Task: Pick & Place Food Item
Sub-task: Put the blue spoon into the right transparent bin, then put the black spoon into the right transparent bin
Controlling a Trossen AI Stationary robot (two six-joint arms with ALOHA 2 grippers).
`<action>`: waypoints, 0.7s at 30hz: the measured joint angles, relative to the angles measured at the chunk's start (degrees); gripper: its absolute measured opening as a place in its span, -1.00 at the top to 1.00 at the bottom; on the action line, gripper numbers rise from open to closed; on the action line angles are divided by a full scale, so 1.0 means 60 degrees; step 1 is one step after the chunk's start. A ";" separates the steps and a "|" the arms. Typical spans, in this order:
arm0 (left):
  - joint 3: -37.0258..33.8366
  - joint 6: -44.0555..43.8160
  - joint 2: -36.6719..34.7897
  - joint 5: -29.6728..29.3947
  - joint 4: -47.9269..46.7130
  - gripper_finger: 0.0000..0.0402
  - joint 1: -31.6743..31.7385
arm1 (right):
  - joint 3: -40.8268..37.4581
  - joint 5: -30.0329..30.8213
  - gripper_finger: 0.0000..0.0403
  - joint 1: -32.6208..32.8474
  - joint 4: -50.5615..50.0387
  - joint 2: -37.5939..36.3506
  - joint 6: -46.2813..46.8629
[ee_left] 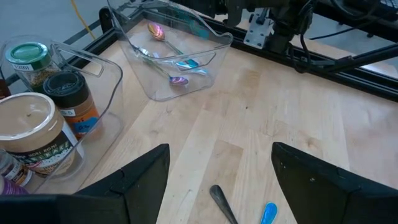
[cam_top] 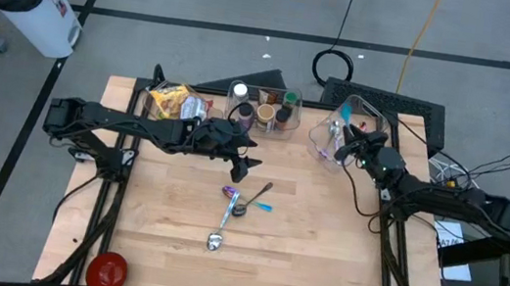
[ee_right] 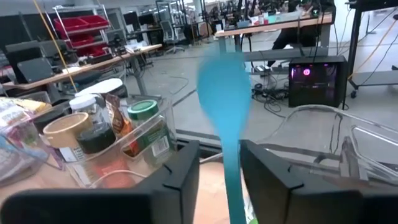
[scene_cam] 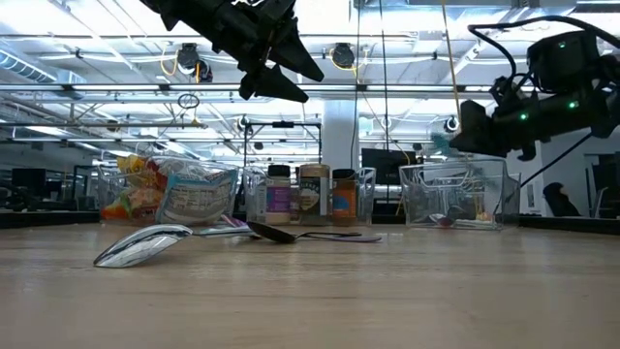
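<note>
My right gripper (cam_top: 342, 145) is shut on a teal spoon (ee_right: 224, 99) over a clear bin (cam_top: 333, 138) at the table's far right. That bin holds a few spoons (ee_left: 177, 65). My left gripper (cam_top: 241, 168) hangs open and empty above the table's middle. Its fingers stand wide apart in the left wrist view (ee_left: 221, 171). Below and in front of it lie a silver spoon (cam_top: 215, 241), a dark spoon (cam_top: 255, 195) and a purple and blue spoon (cam_top: 262, 206), crossing each other on the wood. Snack bags (cam_top: 176, 103) sit in a bin at the far left. My right gripper pinches the teal spoon's handle (ee_right: 232, 180) between its two fingers. The spoon lies along the fingers, and its bowl (ee_right: 224, 93) sticks out past their tips. The fingers are about level and point toward the table's far left. The spoon is lifted clear.
A clear bin of spice jars (cam_top: 264, 110) stands at the far middle, between the snack bags and the spoon bin. A red bowl (cam_top: 107, 270) sits at the near left corner. Bare wood lies to the near right.
</note>
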 joint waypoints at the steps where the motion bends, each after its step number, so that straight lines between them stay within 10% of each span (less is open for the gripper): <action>1: 0.0000 0.0000 0.0000 0.0000 0.0000 -0.42 0.0000 | 0.0000 0.0000 0.41 0.0000 -0.0003 0.0032 0.0003; 11: 0.0000 0.0000 0.0000 0.0000 0.0000 -0.42 0.0002 | -0.0015 -0.0289 0.00 0.0038 0.0230 0.0093 0.0036; 21: 0.0000 0.0000 0.0000 0.0001 -0.0002 -0.42 0.0000 | 0.0925 -0.4993 -0.05 0.1956 0.1549 0.0141 0.0445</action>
